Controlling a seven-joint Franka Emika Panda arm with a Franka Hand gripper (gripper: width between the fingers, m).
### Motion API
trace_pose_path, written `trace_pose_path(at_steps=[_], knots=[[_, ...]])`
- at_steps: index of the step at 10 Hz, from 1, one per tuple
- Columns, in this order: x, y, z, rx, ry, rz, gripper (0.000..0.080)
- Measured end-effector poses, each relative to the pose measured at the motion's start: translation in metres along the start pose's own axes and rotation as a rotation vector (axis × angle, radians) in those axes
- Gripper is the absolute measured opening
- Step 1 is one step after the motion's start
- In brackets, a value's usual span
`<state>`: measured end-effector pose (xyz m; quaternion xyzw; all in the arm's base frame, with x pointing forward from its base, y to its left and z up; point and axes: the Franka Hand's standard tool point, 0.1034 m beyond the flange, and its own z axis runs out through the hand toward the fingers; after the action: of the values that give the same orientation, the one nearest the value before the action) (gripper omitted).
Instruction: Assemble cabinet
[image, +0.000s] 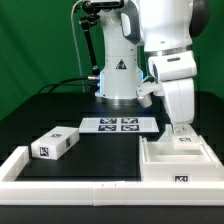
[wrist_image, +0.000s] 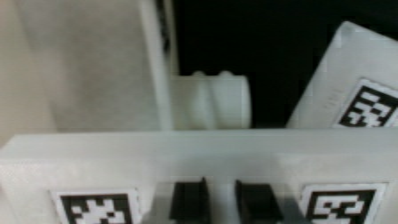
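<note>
The large white cabinet shell (image: 152, 160) lies at the exterior view's right, open side up, with a tag on its front wall. My gripper (image: 181, 127) reaches straight down over its far side, holding a small white tagged cabinet part (image: 183, 142) over the shell. In the wrist view the gripper (wrist_image: 215, 200) has its two dark fingers (wrist_image: 183, 200) close together against that white part (wrist_image: 178, 155), which carries a tag on each side; the jaws look shut on it. A white tagged drawer block (image: 55, 143) lies on the table at the exterior view's left.
The marker board (image: 118, 124) lies in front of the robot base (image: 117, 80). A long low white border rail (image: 70, 184) runs along the front and left. In the wrist view, a white round peg (wrist_image: 217, 100) and a white tagged piece (wrist_image: 365, 90) lie beyond the part.
</note>
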<state>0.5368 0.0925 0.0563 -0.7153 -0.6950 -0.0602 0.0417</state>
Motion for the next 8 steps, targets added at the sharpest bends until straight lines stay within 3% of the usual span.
trace_pose_path(at_steps=[1, 7, 8], knots=[[0.000, 0.010, 0.000, 0.001, 0.002, 0.018, 0.0070], [-0.001, 0.015, 0.000, 0.004, 0.004, 0.031, 0.0070], [-0.001, 0.023, 0.000, 0.020, 0.003, 0.034, 0.0070]])
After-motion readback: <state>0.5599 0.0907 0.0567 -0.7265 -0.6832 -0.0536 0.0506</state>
